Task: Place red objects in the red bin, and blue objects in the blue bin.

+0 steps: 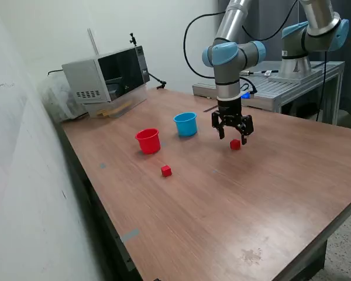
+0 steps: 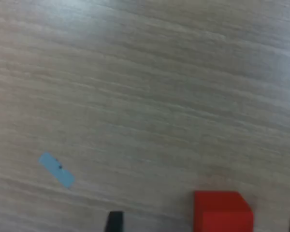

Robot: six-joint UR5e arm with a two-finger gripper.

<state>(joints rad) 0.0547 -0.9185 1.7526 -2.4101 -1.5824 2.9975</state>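
One small red cube (image 1: 235, 144) lies on the wooden table just below my gripper (image 1: 233, 136). The gripper hangs a little above it with its fingers spread, open and empty. In the wrist view the same red cube (image 2: 223, 211) sits between my two dark fingertips (image 2: 114, 222). A second red cube (image 1: 166, 171) lies nearer the table's front, at the exterior view's left. The red cup (image 1: 148, 141) and the light blue cup (image 1: 186, 124) stand upright side by side behind it. No dark blue cubes show on the table; the cups' insides are hidden.
A microwave (image 1: 107, 75) stands at the table's far corner, at the exterior view's left. A second robot arm (image 1: 309, 38) stands on a metal stand behind the table. A small blue tape mark (image 2: 56, 169) sticks to the wood.
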